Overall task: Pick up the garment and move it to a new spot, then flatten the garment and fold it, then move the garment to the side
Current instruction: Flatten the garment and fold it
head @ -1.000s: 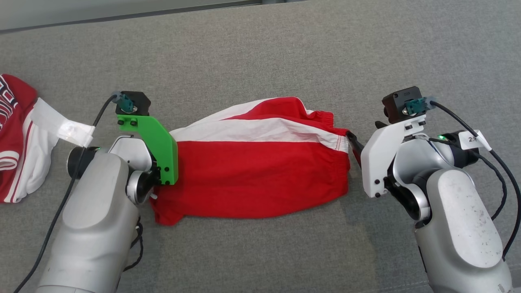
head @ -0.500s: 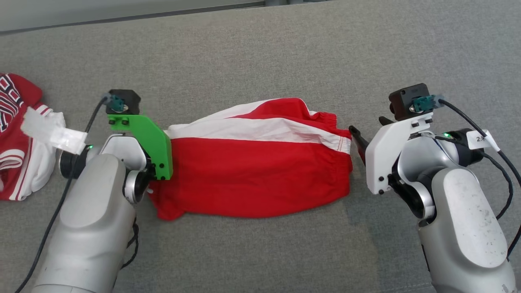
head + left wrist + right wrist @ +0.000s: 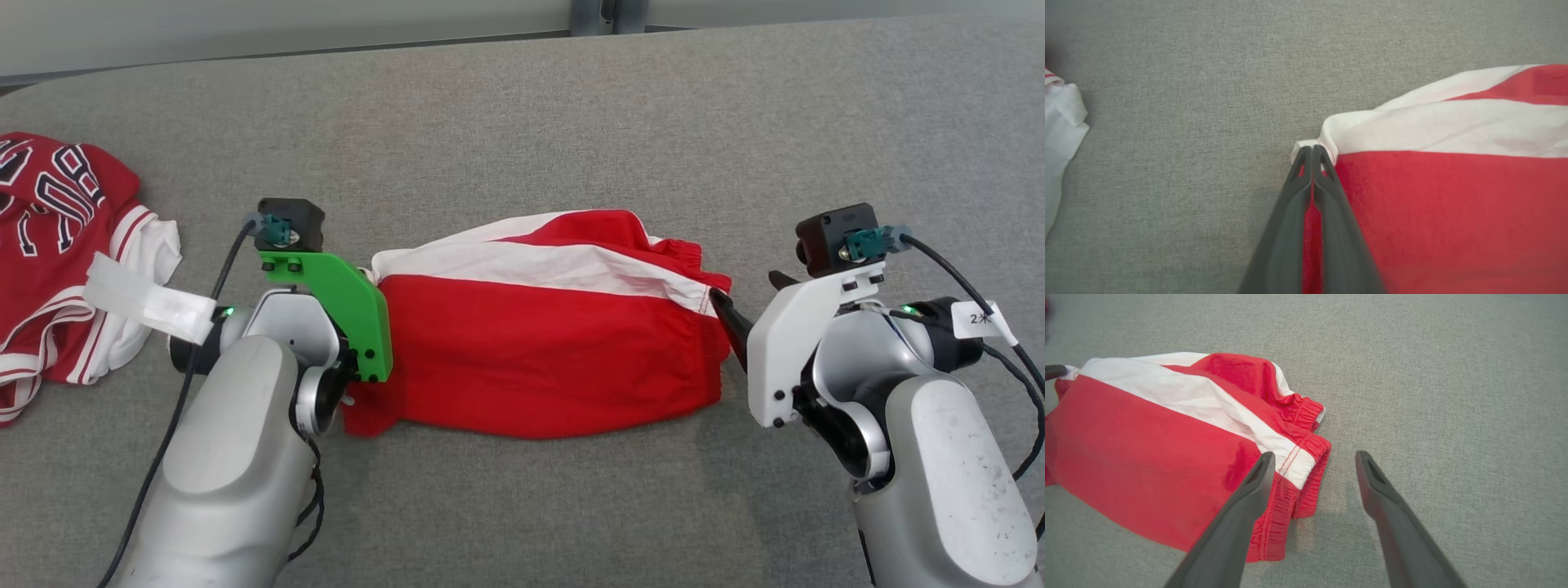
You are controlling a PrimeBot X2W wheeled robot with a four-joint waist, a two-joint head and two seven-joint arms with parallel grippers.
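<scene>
The garment (image 3: 539, 351) is a pair of red shorts with a white stripe, lying flat-ish across the grey surface. My left gripper (image 3: 1312, 150) is shut on the garment's (image 3: 1453, 204) left corner, where white hem meets red cloth. In the head view that grip is hidden under the green bracket (image 3: 351, 298). My right gripper (image 3: 1314, 457) stands open at the elastic waistband end of the garment (image 3: 1147, 449). One of its fingers (image 3: 1249, 498) hangs over the waistband and the other over bare surface. Its dark fingers (image 3: 729, 320) meet the garment's right edge in the head view.
A second red and white garment with lettering (image 3: 57, 245) lies crumpled at the far left, and its white edge (image 3: 1061, 122) shows in the left wrist view. The grey cloth surface (image 3: 571, 147) stretches behind and in front of the shorts. A wall runs along its far edge.
My left gripper has closed on the garment's left corner. The head camera has moved, shifting the whole picture. The right gripper stays open at the waistband.
</scene>
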